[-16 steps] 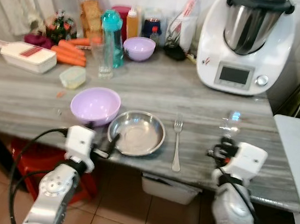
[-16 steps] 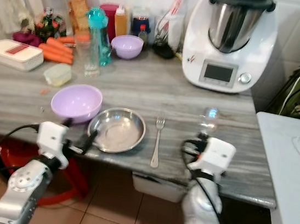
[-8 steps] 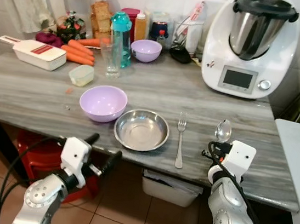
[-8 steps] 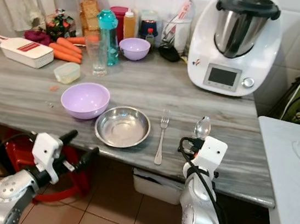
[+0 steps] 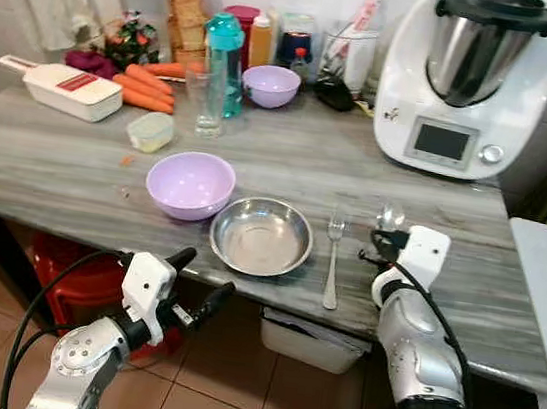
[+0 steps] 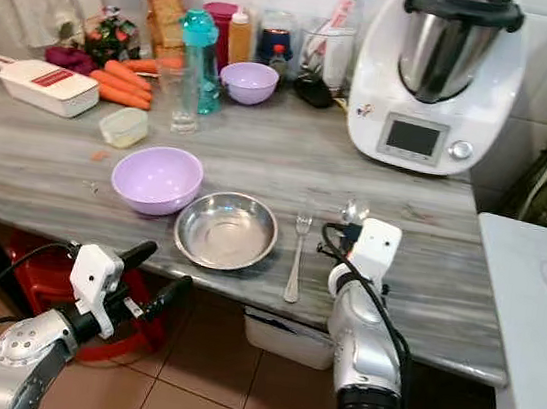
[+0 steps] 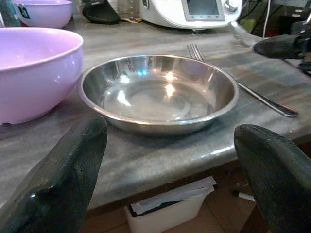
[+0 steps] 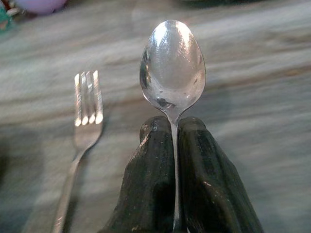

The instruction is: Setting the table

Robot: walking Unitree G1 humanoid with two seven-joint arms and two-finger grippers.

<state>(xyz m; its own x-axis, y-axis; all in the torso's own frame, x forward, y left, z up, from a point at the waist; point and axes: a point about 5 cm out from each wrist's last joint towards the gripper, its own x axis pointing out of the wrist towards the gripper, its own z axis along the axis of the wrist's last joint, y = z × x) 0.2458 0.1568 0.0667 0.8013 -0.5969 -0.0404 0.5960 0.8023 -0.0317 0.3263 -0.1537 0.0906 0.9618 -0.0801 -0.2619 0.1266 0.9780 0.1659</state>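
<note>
The right gripper [image 8: 174,145], jaws pinched on the spoon [image 8: 173,65] neck beside the fork [image 5: 333,258], risks it pivoting and landing crooked; left gripper [image 7: 170,160] jaws gape empty.

Two silver metal jointed arms are seen, each ending in a white boxy wrist housing. Black cables are looped along both. The left gripper [image 5: 200,284] and right gripper [image 8: 175,145] are fitted with long, glossy black, scuffed fingers [image 7: 63,170].

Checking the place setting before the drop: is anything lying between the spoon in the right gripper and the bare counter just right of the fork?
Nothing visible does. The right gripper holds the spoon over bare countertop, beside the fork.
</note>
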